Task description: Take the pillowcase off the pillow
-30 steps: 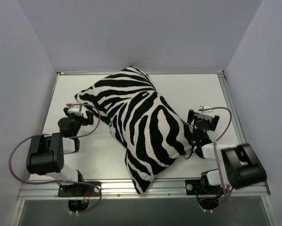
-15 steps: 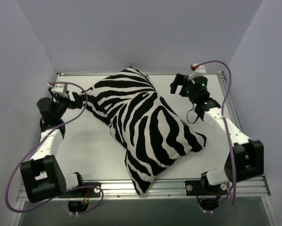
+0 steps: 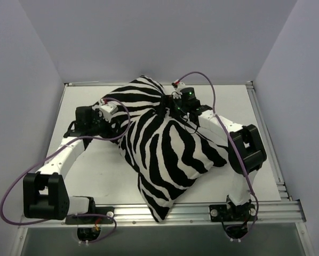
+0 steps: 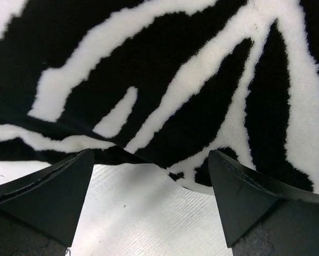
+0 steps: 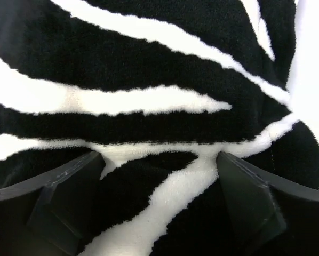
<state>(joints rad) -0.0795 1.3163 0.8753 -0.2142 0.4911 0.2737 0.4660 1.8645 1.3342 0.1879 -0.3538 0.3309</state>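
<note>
Ribbed table (image 4: 149,213) beside pillowcase (image 4: 175,80), left wrist

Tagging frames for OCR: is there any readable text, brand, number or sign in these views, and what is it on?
No text can be read in any view.
pillowcase: zebra stripes only, with no tag or label showing, even close up in both wrist views.
left wrist connector and right wrist connector: small white blocks; any marking on them is too small to read.
</note>
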